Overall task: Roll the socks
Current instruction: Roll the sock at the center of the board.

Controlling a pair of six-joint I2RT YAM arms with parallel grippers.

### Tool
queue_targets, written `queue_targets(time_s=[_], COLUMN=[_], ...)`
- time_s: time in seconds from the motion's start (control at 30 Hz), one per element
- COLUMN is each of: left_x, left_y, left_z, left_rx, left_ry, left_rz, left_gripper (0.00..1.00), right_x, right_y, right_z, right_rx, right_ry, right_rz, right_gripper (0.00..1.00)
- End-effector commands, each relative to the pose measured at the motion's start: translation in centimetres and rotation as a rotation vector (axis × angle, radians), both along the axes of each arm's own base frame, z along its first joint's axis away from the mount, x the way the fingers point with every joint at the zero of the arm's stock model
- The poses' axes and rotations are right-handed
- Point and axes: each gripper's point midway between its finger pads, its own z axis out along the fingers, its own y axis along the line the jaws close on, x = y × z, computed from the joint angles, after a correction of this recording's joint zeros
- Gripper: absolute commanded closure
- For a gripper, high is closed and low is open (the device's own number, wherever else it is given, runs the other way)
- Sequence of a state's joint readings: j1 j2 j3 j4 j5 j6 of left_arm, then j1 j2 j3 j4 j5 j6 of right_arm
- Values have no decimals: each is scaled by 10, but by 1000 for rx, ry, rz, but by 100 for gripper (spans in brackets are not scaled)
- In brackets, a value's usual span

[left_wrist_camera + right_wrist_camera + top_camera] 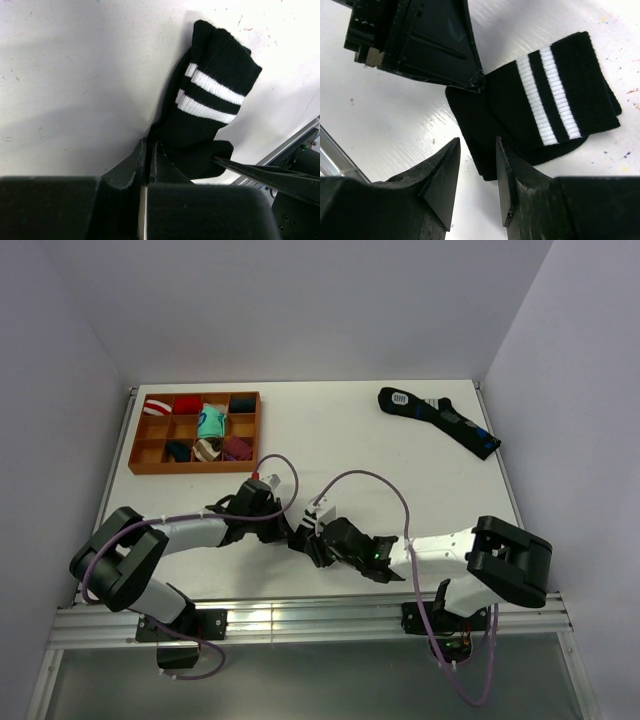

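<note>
- Two arms meet low over the white worktop (340, 430), at about 6 o'clock in the top view and close to its near edge.
- One black striped sock (210, 100) lies flat there, folded over on itself, with two white bands across its cuff.
- In the left wrist view, the cuff end points to 1 o'clock and the folded end sits at 6 o'clock.
- The left tool (148, 145) has its fingers pressed together, pinching the sock's folded edge at their tips.
- The right tool (477, 141) has its fingers spread by a narrow gap. They sit just beside the same folded end, whose corner shows through the gap. I cannot tell whether they touch the fabric.
- In the right wrist view, the left tool comes in from 11 o'clock and the cuff lies towards 2 o'clock.
- A brown tray (190, 468) with many compartments stands at 10 o'clock on the worktop, with rolled socks (210, 423) in several cells.
- Well apart, at 1 o'clock, a dark sock lies stretched out flat.
</note>
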State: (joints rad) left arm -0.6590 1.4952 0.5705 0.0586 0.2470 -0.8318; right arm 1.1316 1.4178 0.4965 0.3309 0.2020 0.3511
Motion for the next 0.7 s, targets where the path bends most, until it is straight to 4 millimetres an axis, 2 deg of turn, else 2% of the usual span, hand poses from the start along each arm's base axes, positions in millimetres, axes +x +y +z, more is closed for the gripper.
queue_targets(time_s=[0.0,0.27,0.67], left_x=[-19,-18,-18], left_y=[29,27,24], left_z=[-35,-36,-36], left_rx=[160,154,144], left_ry=[87,98,111], left_rz=[11,20,24], left_gripper=[100,100,100], right_x=[-4,-15,-15], right_y=[0,-10,-20], right_z=[-6,-30,-43], right_rx=[-1,-25,-43], right_ry=[-2,29,11], right_rz=[-20,-49,-112], right_gripper=[58,54,49])
